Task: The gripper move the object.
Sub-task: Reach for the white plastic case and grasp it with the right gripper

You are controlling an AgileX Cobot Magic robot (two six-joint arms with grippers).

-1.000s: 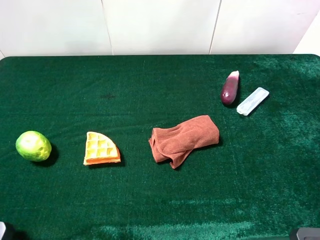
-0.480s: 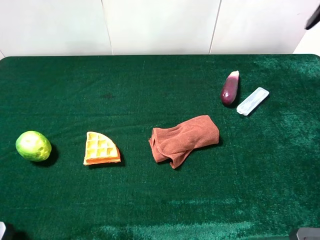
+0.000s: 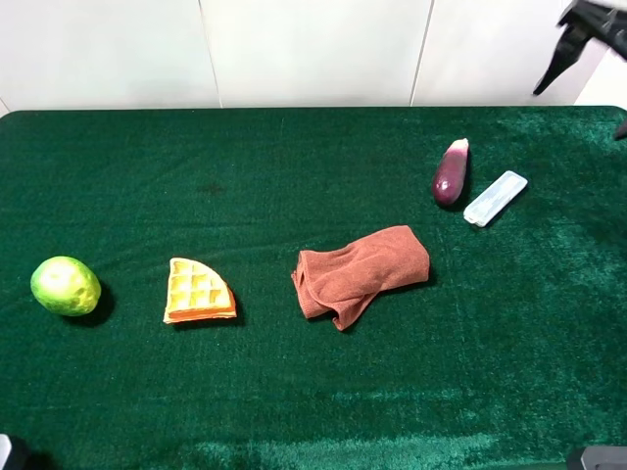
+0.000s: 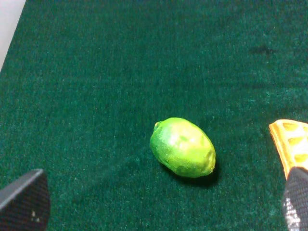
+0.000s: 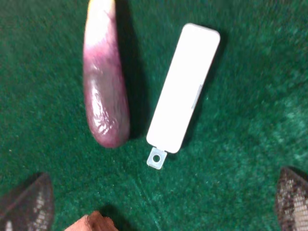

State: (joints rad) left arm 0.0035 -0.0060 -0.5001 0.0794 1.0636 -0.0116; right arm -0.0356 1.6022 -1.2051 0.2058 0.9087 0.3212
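Note:
The object is a pale bluish-white flat bar [image 3: 495, 198] lying on the green cloth table at the far right, just right of a purple eggplant [image 3: 451, 172]. My right gripper [image 3: 580, 114] hangs high above the table's far right corner, open and empty. In the right wrist view the bar [image 5: 184, 89] lies beside the eggplant [image 5: 103, 77], with a small tab at one end, and my right gripper [image 5: 159, 207] is open well above it, apart from it. My left gripper [image 4: 161, 207] is open and empty; it does not show in the exterior view.
A brown cloth [image 3: 361, 272] lies crumpled at mid-table; its corner shows in the right wrist view [image 5: 91, 222]. An orange waffle wedge [image 3: 199, 291] and a green fruit [image 3: 65, 285] lie at the left. The left wrist view shows the fruit [image 4: 183, 147] and the waffle's edge [image 4: 291, 142].
My right gripper has come into the exterior view at the top right corner and moved further in. The bar, eggplant and cloth have not moved.

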